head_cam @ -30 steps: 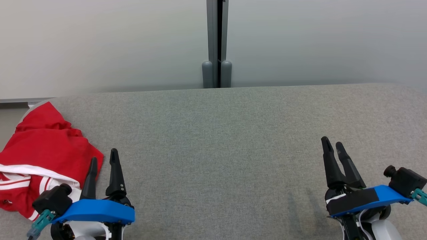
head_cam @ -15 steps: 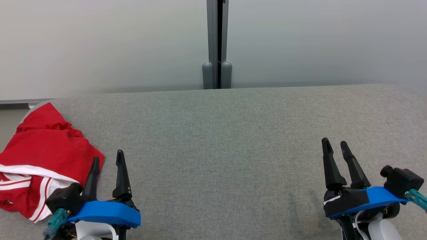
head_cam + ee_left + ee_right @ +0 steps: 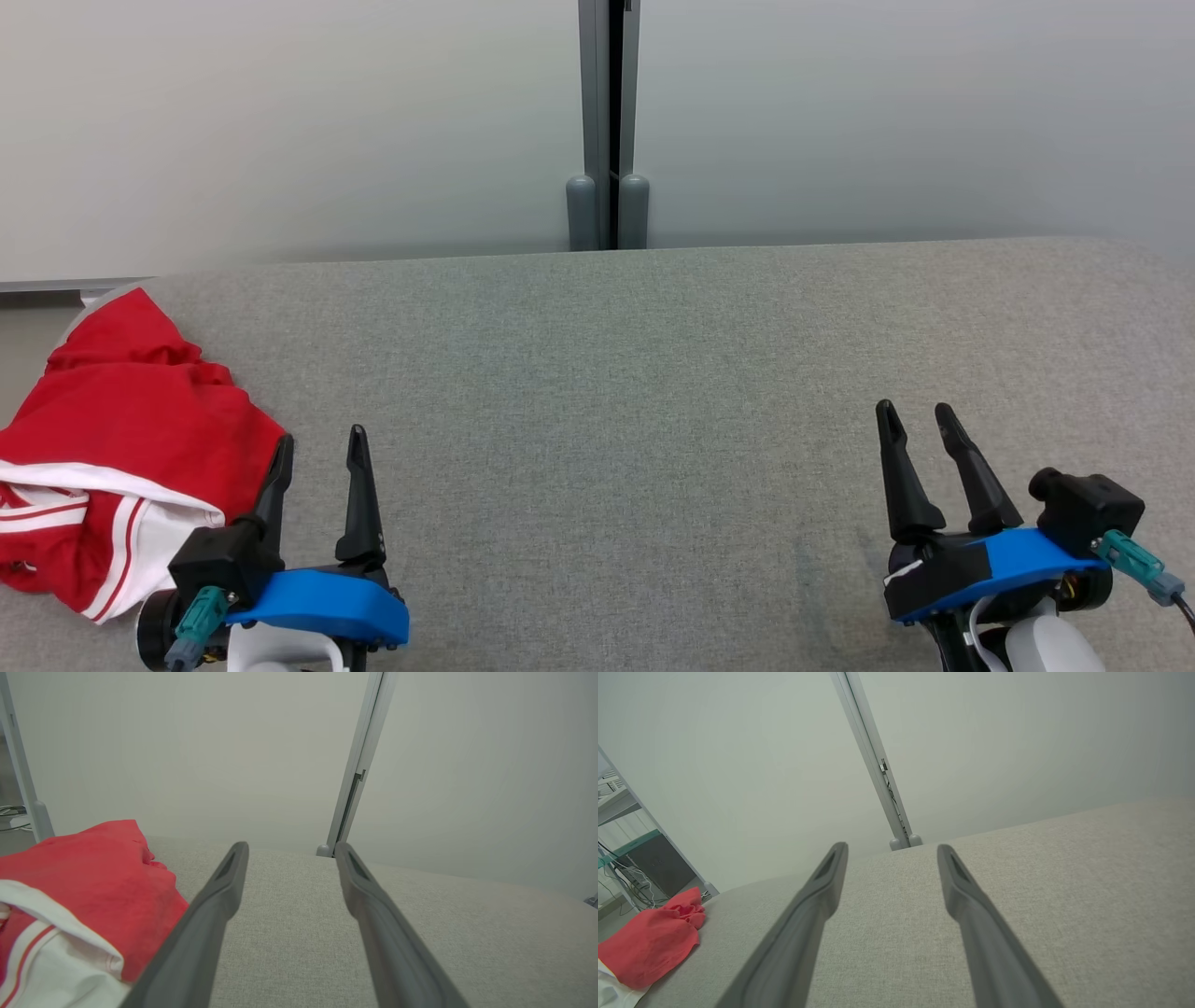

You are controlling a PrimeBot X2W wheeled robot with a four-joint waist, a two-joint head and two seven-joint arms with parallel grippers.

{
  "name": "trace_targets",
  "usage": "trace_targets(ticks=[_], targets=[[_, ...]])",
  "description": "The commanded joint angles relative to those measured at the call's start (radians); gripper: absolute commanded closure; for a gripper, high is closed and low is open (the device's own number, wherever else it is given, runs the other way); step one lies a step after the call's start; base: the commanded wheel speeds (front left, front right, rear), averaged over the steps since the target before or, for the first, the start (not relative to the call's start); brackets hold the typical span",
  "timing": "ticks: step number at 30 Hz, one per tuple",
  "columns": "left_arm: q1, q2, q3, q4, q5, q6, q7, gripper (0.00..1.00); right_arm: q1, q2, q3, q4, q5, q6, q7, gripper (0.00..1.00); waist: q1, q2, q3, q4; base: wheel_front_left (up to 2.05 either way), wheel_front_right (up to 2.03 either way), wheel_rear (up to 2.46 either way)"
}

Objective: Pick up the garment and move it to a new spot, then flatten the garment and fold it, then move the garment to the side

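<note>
The left gripper (image 3: 320, 437) has drawn back toward the near edge, fingers apart just beside the crumpled red garment (image 3: 131, 439) at the grey table's (image 3: 607, 373) left end, while the right gripper (image 3: 915, 409), also open, sits well apart.

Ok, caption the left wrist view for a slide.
Open left hand beside the crumpled red-and-white garment on a grey surface.

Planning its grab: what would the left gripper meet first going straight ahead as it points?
Probably the pale wall; the crumpled red and white garment lies just left of the left gripper. Depth is unclear.
</note>
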Motion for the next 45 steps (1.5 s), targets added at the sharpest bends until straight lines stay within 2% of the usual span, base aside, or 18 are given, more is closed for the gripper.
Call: trace_targets(ticks=[1,35,45], targets=[[-0.014,0.007,-0.004,-0.003,0.022,0.005,-0.007,0.00,-0.017,0.000,0.002,-0.001,-0.020,0.002,-0.009,0.00,-0.0001,0.0000,0.000,0.000,0.00,0.00,0.00],[-0.010,0.008,-0.035,0.001,0.272,0.031,-0.072,0.00,-0.036,0.000,0.017,0.031,-0.236,0.002,-0.075,0.00,-0.0001,0.0000,-0.003,0.003,0.00,0.00,0.00],[-0.009,0.000,-0.022,0.004,0.255,0.020,-0.072,0.00,-0.030,0.000,0.017,0.026,-0.212,0.002,-0.074,0.00,-0.0001,0.0000,-0.004,0.005,0.00,0.00,0.00]])
